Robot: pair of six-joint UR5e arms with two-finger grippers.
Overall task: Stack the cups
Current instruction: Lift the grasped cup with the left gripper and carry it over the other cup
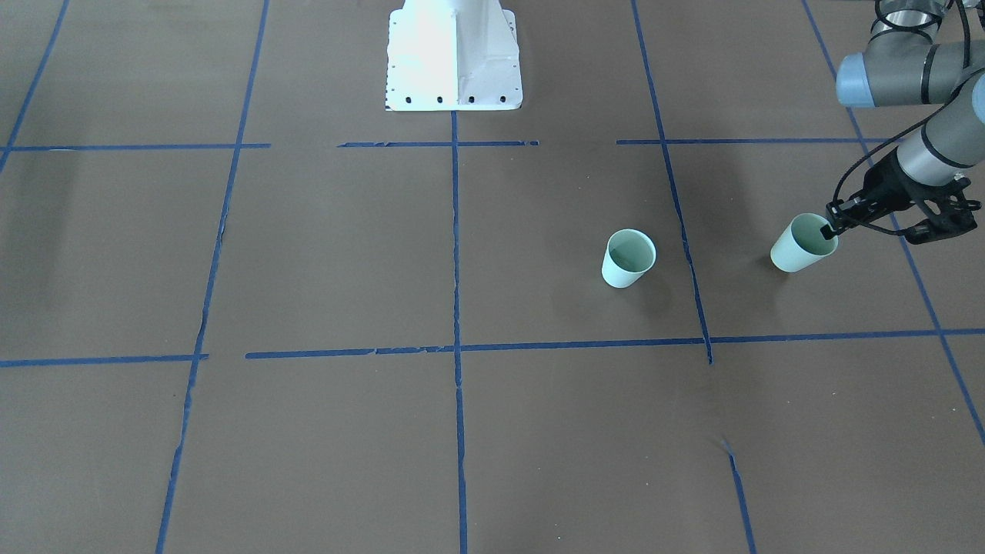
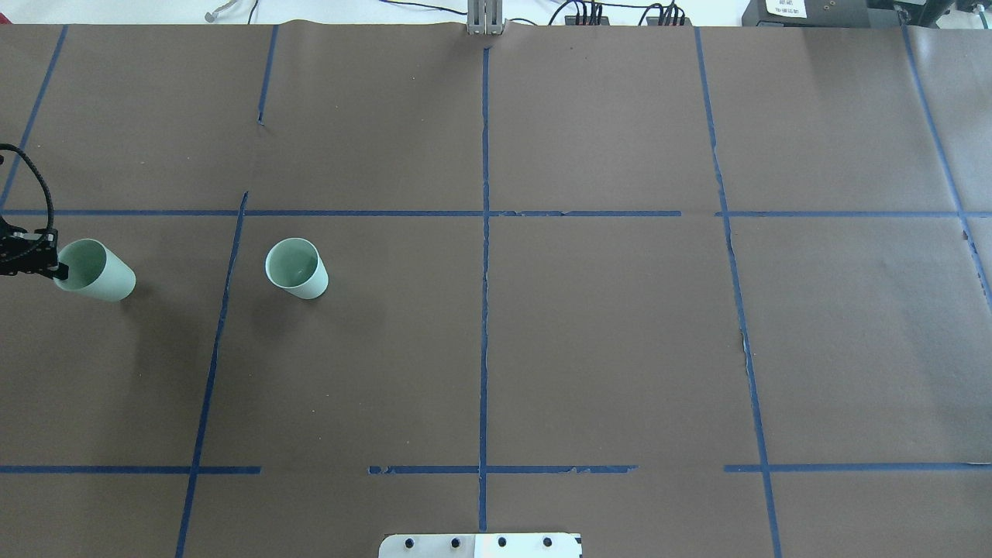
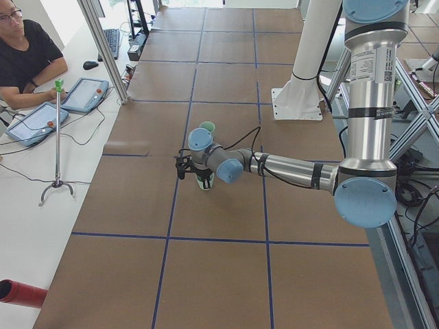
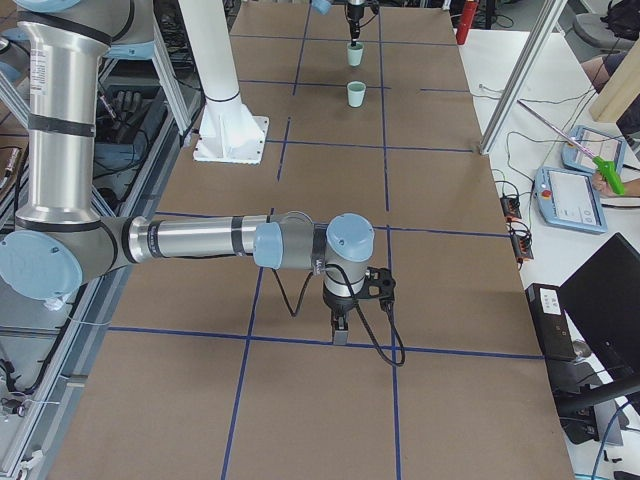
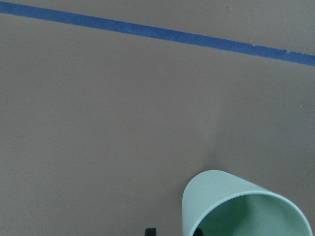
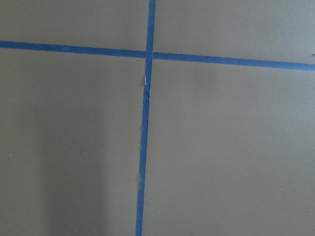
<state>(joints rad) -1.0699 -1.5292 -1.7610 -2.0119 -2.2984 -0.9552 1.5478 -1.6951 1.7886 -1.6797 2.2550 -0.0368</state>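
Note:
Two pale mint-green cups are on the robot's left side of the table. One cup [image 1: 627, 260] stands upright and free; it also shows in the overhead view [image 2: 298, 271]. My left gripper [image 1: 829, 228] is shut on the rim of the other cup [image 1: 796, 250], one finger inside it, and holds it upright. That cup shows at the overhead view's left edge [image 2: 101, 273] and at the bottom of the left wrist view [image 5: 231, 196]. The two cups stand well apart. My right gripper [image 4: 340, 330] points down over the table far from both cups; I cannot tell whether it is open or shut.
The table is covered in brown paper with a grid of blue tape lines [image 1: 455, 346]. The white robot base [image 1: 454, 54] stands at the table's middle edge. An operator [image 3: 27, 55] sits beyond the table's end with tablets.

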